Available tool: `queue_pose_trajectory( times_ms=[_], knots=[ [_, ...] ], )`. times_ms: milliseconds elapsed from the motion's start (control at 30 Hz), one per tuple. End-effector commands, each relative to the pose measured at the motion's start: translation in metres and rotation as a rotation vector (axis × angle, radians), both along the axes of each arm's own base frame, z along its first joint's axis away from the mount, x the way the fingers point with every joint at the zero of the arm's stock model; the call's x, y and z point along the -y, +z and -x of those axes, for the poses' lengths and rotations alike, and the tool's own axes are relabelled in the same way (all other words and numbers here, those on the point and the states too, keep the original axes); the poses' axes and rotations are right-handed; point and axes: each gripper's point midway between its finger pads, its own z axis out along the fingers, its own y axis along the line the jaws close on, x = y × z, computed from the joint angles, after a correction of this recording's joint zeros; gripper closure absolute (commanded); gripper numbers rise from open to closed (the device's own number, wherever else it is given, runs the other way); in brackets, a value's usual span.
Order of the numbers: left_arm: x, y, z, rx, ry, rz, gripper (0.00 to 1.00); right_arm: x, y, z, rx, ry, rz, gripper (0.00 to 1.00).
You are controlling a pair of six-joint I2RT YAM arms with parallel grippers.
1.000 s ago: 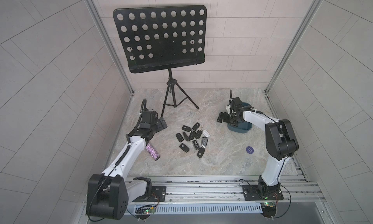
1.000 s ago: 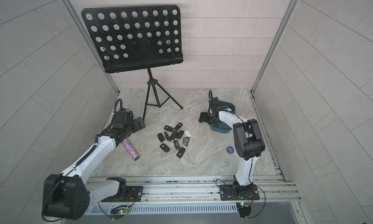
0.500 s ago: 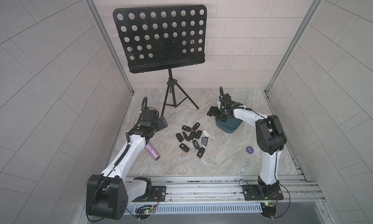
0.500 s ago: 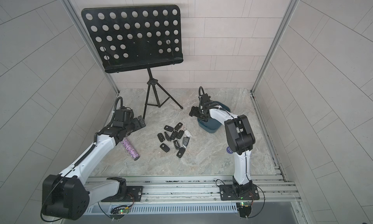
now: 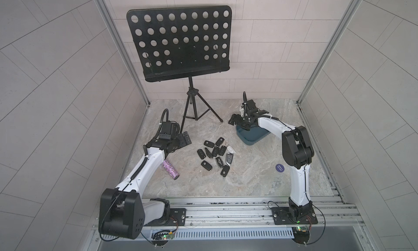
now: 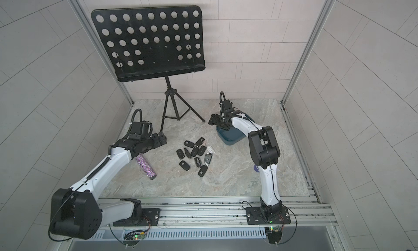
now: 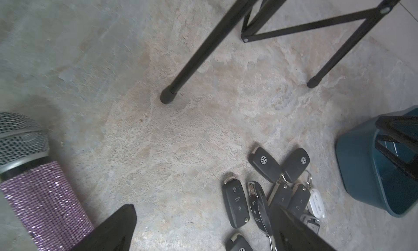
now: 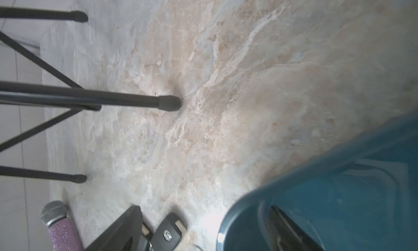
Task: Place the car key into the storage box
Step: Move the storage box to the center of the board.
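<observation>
Several black car keys (image 5: 214, 155) (image 6: 194, 156) lie in a loose pile mid-table, with a white tag among them. The storage box (image 5: 254, 135) (image 6: 231, 138), a dark teal tub, sits to their right and further back. My right gripper (image 5: 239, 123) (image 8: 203, 211) is open and holds nothing. It straddles the box's left end wall (image 8: 237, 216), one finger inside the box and one outside, above a key (image 8: 167, 235). My left gripper (image 5: 184, 140) (image 7: 203, 216) stands open and empty, low at the left of the pile (image 7: 267, 193).
A glittery purple microphone (image 5: 170, 169) (image 7: 43, 193) lies by my left forearm. A black music stand (image 5: 178, 44) rises at the back, its tripod legs (image 5: 192, 112) reaching between the grippers. A blue round sticker (image 5: 279, 167) lies on the table near the right arm.
My right gripper has swung left, and the storage box has slid left with it, closer to the keys. The left arm has moved slightly right, toward the keys.
</observation>
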Motion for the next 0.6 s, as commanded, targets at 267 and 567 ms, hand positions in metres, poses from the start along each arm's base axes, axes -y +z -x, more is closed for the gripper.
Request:
queue_pose_trajectory(
  times_ms=[267,567],
  knots=[
    [0.057,0.001,0.0,-0.081,-0.17,0.112,0.0,0.053,0.017,0.066,0.007,0.233,0.27,0.09],
    [0.066,-0.007,0.005,-0.106,-0.174,0.132,0.0,0.042,-0.003,0.1,-0.037,0.268,0.244,0.09]
  ],
)
